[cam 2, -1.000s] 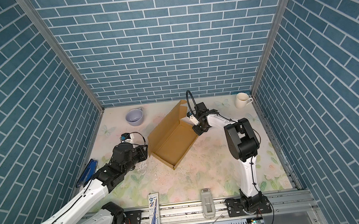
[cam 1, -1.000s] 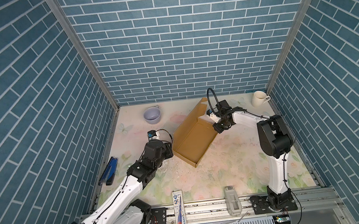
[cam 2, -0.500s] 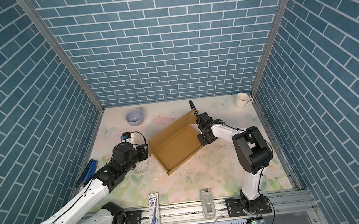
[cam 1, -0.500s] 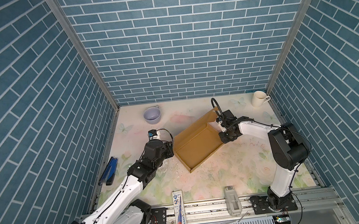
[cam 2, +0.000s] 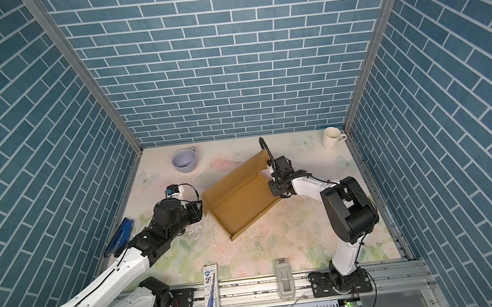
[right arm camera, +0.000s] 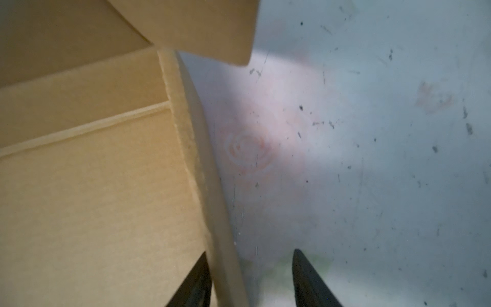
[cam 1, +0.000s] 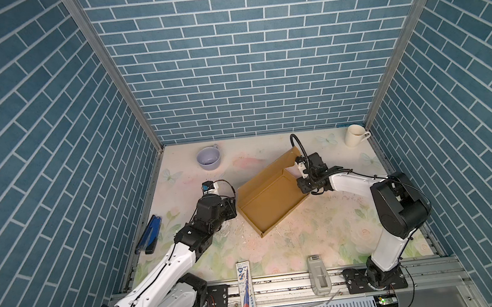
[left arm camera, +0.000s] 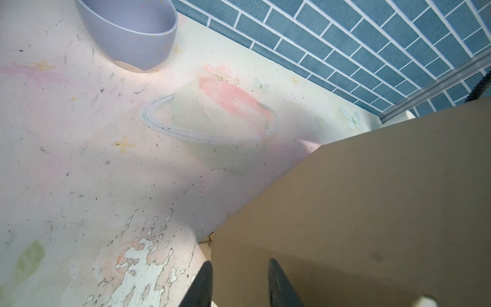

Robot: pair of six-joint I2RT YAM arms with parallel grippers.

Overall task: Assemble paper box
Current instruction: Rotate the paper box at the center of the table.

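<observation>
The paper box [cam 1: 270, 200] [cam 2: 239, 203] is a shallow brown cardboard tray lying askew mid-table, with a tall flap [cam 1: 274, 168] standing along its far side. My left gripper [cam 1: 234, 207] [cam 2: 201, 210] [left arm camera: 239, 284] sits at the box's left corner. Its fingers stand apart, one outside the cardboard's edge and one over its face. My right gripper [cam 1: 302, 185] [cam 2: 275, 190] [right arm camera: 252, 281] is open astride the box's right end wall [right arm camera: 210, 212], which runs beside one finger with a clear gap to the other.
A lilac cup [cam 1: 208, 159] [left arm camera: 132, 32] stands at the back left and a white mug [cam 1: 355, 135] in the back right corner. A blue tool [cam 1: 149, 234] lies by the left wall. A pen pack [cam 1: 246, 288] and a grey device [cam 1: 318, 272] lie at the front rail.
The box has swung round about its left corner, its right end coming toward the front. The right gripper moved with it, then opened and let go of the wall. The left arm stayed put.
</observation>
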